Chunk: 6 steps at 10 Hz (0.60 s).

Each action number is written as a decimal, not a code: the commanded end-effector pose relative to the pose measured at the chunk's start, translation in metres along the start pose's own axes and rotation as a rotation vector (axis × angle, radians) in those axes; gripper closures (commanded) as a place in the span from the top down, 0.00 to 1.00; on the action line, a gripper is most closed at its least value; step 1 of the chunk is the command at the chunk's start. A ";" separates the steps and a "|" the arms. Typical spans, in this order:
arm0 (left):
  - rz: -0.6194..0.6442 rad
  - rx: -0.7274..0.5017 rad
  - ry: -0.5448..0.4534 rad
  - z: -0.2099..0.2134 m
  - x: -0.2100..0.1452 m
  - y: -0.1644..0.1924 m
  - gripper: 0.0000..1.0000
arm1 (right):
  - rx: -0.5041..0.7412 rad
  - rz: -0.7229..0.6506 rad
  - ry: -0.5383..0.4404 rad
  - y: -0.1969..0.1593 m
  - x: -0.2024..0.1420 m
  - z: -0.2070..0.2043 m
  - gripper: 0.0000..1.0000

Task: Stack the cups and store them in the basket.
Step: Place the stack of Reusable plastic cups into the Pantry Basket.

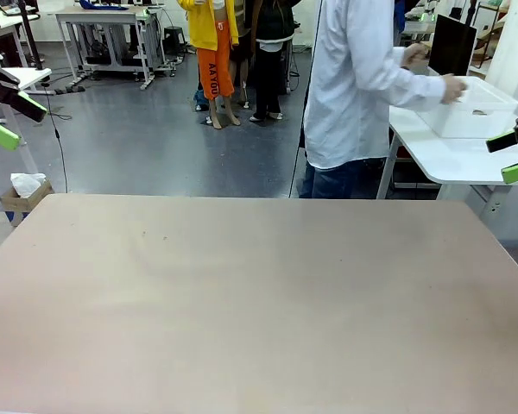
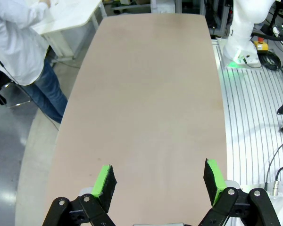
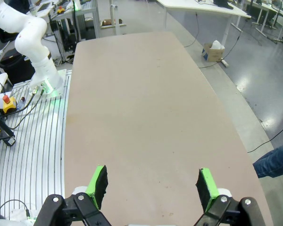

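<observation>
**Both my grippers wait open above a bare table**

My left gripper (image 2: 158,181) hangs over the near end of the beige table (image 2: 151,94). Its jaws stand wide apart and hold nothing between the green pads (image 2: 105,179). My right gripper (image 3: 151,186) is the same: jaws spread wide, nothing held. In the front view I see my left gripper (image 1: 13,119) at the left edge and my right gripper (image 1: 511,155) at the right edge, both beside the table.

The basket (image 1: 466,108) is on a white side table (image 1: 453,159) beyond the far right corner. A person in a white shirt (image 1: 354,82) stands there, a hand (image 1: 453,88) on the basket rim. I cannot see inside the basket.
</observation>
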<state>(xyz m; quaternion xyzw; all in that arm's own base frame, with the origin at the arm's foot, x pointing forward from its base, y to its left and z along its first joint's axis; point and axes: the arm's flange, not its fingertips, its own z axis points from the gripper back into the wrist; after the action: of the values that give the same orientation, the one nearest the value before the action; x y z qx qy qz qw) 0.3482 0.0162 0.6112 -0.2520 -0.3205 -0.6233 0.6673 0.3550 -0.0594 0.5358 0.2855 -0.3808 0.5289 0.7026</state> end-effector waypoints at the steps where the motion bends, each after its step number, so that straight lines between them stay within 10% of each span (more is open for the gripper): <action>1: 0.009 -0.007 0.002 0.001 0.003 0.000 0.97 | -0.002 0.016 -0.019 0.000 0.000 0.000 1.00; 6: 0.009 -0.007 0.002 0.001 0.003 0.000 0.97 | -0.002 0.016 -0.019 0.000 0.000 0.000 1.00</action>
<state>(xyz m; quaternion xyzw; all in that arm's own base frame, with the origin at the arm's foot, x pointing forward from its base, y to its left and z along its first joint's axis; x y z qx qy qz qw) 0.3482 0.0162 0.6112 -0.2520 -0.3205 -0.6233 0.6673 0.3550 -0.0594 0.5358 0.2855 -0.3808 0.5289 0.7026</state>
